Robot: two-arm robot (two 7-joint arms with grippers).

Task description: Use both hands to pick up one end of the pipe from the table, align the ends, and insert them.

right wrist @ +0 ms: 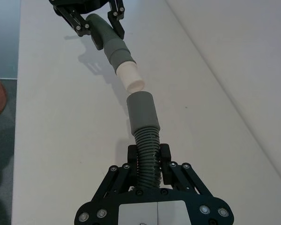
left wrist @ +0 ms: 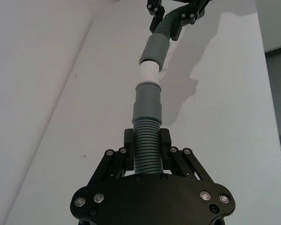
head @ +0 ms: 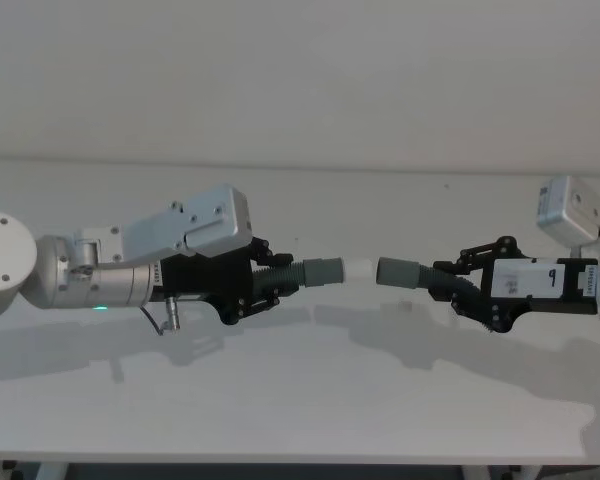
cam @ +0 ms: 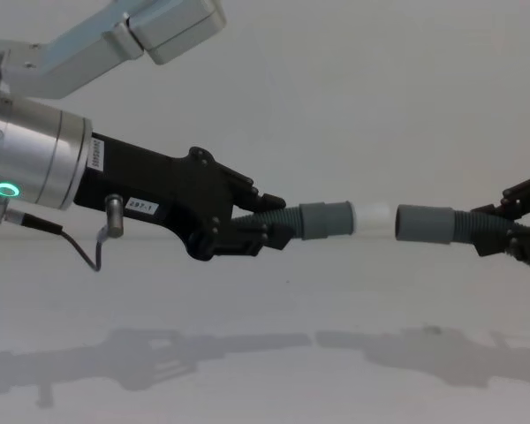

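Both pipe pieces are held in the air above the white table (head: 310, 410), end to end. My left gripper (head: 268, 283) is shut on the ribbed part of one piece, whose grey cuff (head: 323, 271) carries a whitish tip (head: 358, 269) pointing right. My right gripper (head: 448, 284) is shut on the ribbed part of the other piece, its grey cuff (head: 398, 271) facing left. The tip (right wrist: 131, 78) sits just short of the open cuff (right wrist: 142, 110), a small gap between them and slightly off line. From the chest, the tip (cam: 374, 215) nearly touches the cuff (cam: 424, 223).
The table runs back to a pale wall (head: 300, 80). Shadows of both arms lie on the bare surface under the pipe. A white camera box (head: 572, 208) sits on the right arm.
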